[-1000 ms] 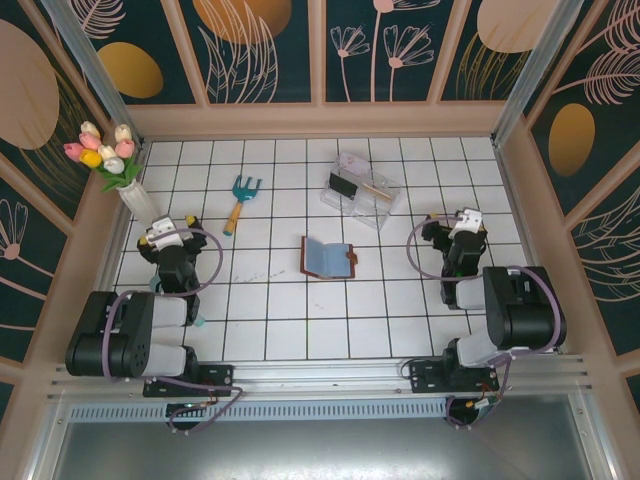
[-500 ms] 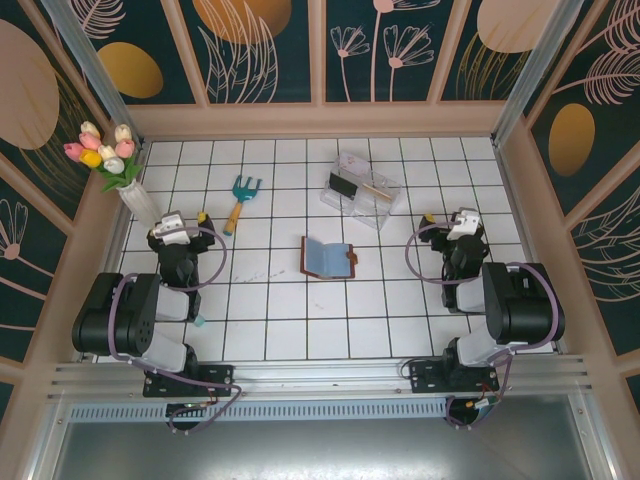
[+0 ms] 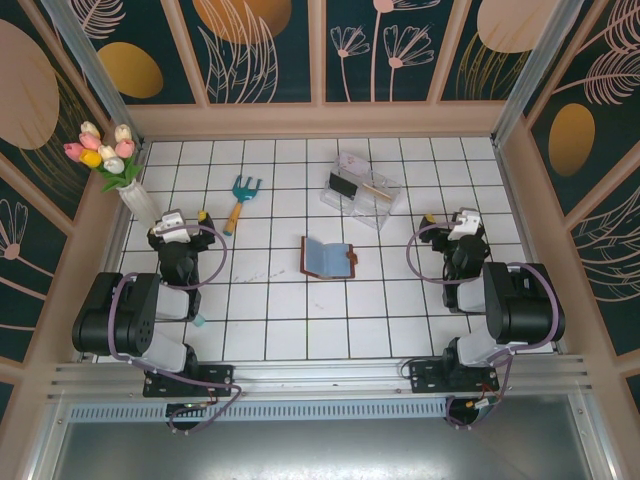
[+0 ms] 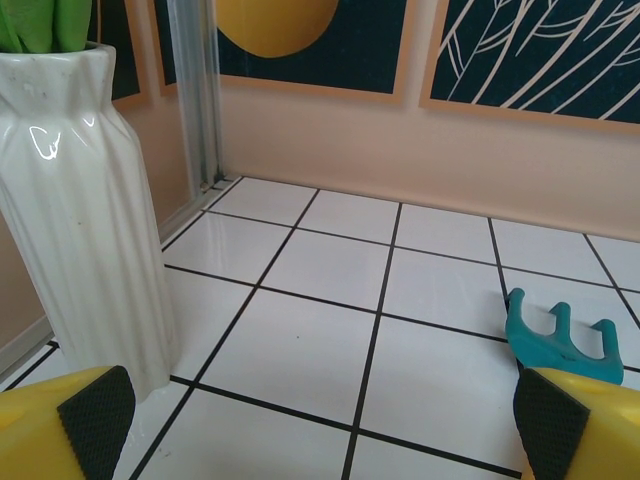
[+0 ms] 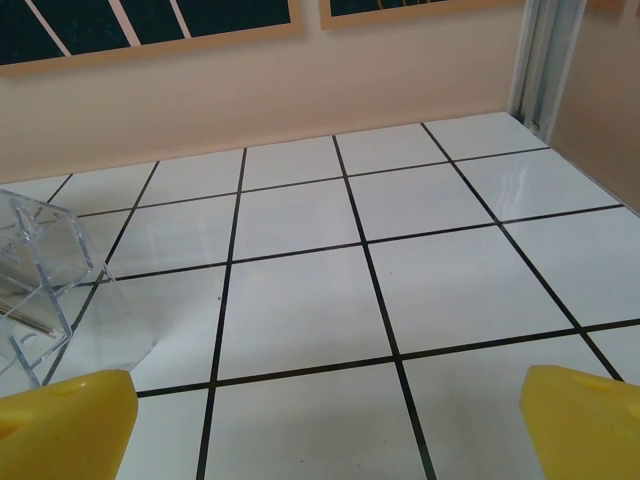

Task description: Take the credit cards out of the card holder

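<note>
With left gripper (image 4: 322,425) and right gripper (image 5: 325,420) both spread and empty, well apart from the open card holder (image 3: 328,257) lying on the table (image 3: 285,312) between them, a one-armed tug at its credit cards may drag the whole holder along.

You'll see the table (image 3: 290,320) is tiled in smooth, glossy white that throws back reflections. The vase (image 4: 85,200) looks like glazed white ceramic, shiny with bright highlights. The card holder (image 3: 328,257) reads as matt reddish-brown leather with a duller blue-grey lining. The box (image 3: 362,188) is clear hard plastic. The garden fork (image 4: 560,335) has a matt teal head. On the left claw (image 4: 322,430), smooth yellow plastic carries textured black pads (image 4: 95,417).
</note>
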You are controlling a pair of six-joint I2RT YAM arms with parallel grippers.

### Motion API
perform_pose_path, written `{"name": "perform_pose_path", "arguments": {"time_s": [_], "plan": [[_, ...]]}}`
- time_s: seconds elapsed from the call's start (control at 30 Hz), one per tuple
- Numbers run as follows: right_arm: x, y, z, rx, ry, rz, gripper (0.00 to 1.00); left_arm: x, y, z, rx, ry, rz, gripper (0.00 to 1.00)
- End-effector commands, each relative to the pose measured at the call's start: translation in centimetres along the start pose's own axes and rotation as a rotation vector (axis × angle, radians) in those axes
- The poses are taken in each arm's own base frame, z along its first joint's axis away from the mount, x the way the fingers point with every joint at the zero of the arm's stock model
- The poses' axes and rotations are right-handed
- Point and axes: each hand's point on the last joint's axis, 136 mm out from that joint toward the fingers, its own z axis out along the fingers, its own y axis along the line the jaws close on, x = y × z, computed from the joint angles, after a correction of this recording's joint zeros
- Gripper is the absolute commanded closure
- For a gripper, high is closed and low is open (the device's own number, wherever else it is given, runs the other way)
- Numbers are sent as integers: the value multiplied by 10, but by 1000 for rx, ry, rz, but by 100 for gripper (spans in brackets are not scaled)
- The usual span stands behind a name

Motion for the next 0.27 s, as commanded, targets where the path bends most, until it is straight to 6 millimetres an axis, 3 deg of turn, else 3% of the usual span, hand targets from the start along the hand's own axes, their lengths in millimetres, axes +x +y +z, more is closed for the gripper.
{"name": "perform_pose_path", "arguments": {"time_s": [0.0, 0.2, 0.23], "plan": [[-9, 1, 3, -12, -29, 9, 1, -2, -3, 6, 18, 0, 18, 1], [-8, 2, 2, -19, -29, 7, 1, -3, -4, 5, 21, -3, 18, 1], [-9, 11, -1, -66, -37, -9, 1, -3, -4, 5, 21, -4, 17, 1]]}}
